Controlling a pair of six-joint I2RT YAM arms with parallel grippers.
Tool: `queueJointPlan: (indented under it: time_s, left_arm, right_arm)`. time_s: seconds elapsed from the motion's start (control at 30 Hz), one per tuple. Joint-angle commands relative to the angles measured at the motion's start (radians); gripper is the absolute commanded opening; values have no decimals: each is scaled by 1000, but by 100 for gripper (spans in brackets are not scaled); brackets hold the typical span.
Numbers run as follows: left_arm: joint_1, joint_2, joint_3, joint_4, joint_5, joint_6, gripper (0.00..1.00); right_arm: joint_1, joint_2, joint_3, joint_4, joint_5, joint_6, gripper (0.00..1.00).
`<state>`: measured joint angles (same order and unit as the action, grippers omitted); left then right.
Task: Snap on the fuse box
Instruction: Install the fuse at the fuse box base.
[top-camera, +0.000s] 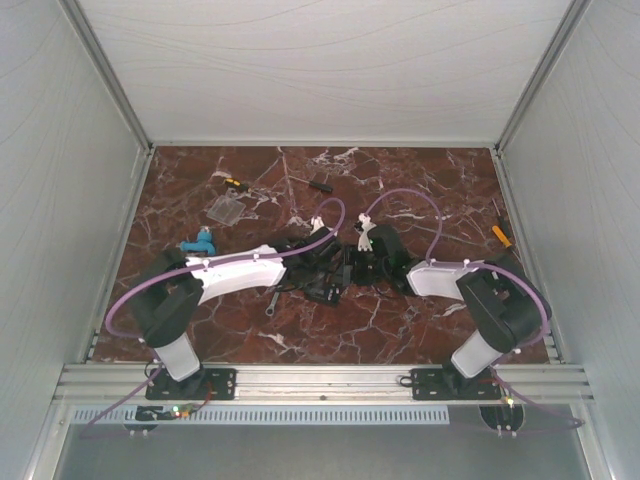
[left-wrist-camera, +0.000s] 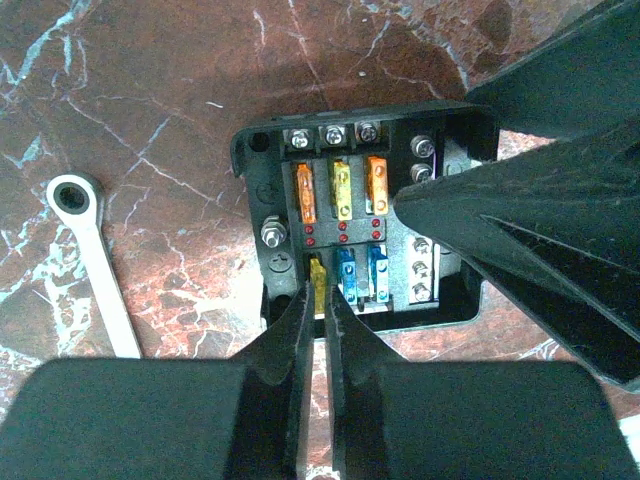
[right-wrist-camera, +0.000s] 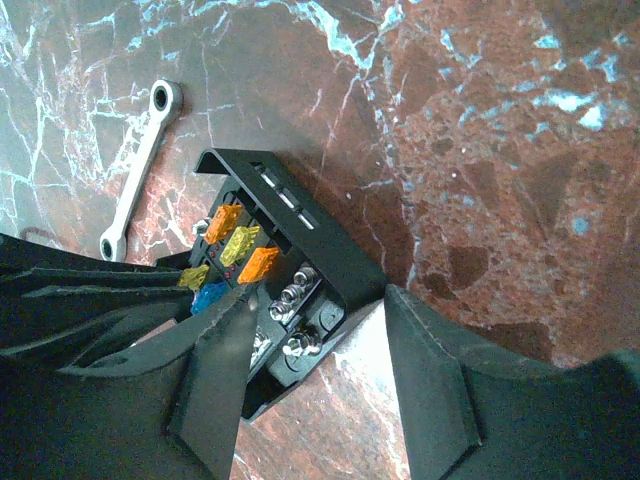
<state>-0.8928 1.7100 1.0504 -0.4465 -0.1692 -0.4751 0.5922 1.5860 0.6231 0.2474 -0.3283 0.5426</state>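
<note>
Left fingers (left-wrist-camera: 318, 300) pinch the yellow fuse (left-wrist-camera: 318, 278) into the fuse box (left-wrist-camera: 270, 215), right fingers (right-wrist-camera: 330, 330) straddling its wall wide; seating looks next.

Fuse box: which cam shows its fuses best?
Left wrist. It looks straight down into the fuse box, so both fuse rows read clearly. Right wrist shows the box tilted, partly behind the right gripper. Top external shows only a dark clump between the arms.

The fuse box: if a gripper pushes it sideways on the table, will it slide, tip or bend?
The fuse box looks like rigid moulded plastic, so bending seems unlikely. It is low and flat-based, so probably slides rather than tips. The polished marble table likely offers little grip.
</note>
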Motion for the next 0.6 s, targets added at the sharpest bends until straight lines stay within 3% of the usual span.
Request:
queueJointPlan:
  time_s: [0.0, 0.37, 0.57]
  left_arm:
    - [-2, 33, -27, -96, -36, 1, 7]
    - [4, -118, -13, -72, -62, -73, 51]
    - [73, -273, -113, 9, 38, -100, 58]
  right_arm:
    - [5, 33, 38, 17, -43, -19, 51]
    - [4, -11, 55, -50, -35, -54, 54]
    - [7, -52, 62, -106, -16, -74, 58]
